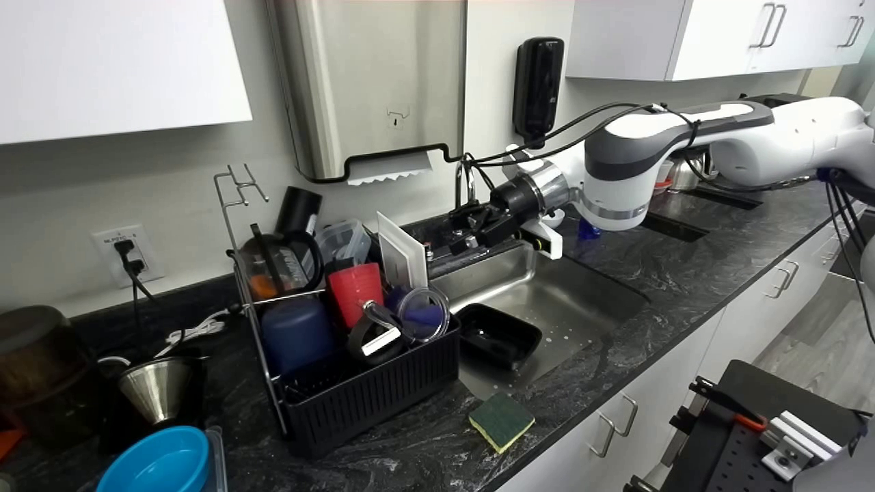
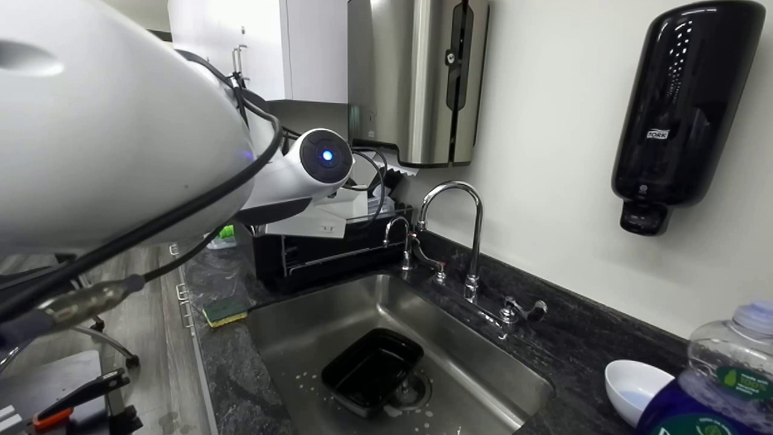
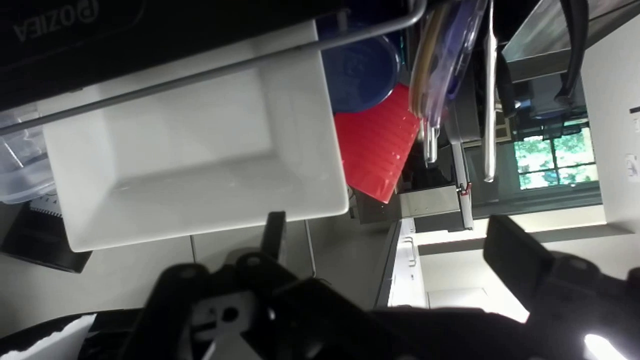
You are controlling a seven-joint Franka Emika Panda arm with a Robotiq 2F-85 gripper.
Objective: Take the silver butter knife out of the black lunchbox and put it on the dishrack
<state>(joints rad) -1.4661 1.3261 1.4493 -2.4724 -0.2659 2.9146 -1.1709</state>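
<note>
- End effector: the gripper (image 3: 387,235) is released. Its jaws stand well apart, and nothing shows between them.
- Knife location: the silver butter knife (image 3: 490,115), identified by judgement from its slim, bright shape, stands on end among the load of the dishrack (image 1: 372,396), just beside a clear, purple-tinted item (image 3: 442,65). Its lower end leaves the wrist view; whether blade or handle points up cannot be told.
- Reason for upright stowage: water presumably runs off, and neighbouring items likely limit sideways tipping.
- Black lunchbox (image 1: 502,342): rests in the steel sink (image 1: 588,301), mouth facing up. No knife shows inside. This position presumably confines drips to the basin.
- White plate (image 1: 403,256): stands on edge in the rack, probably for drainage on both faces.
- Gripper approach: in an exterior view, the gripper points at the rack from the sink side, near the plate. This attitude likely suits feeding a slender item between dishes.
- Status: placement is judged complete or nearly so.
- Caution: the next move calls for a straight retreat toward the sink; a sideways swing could strike the plate or knock the knife.
</note>
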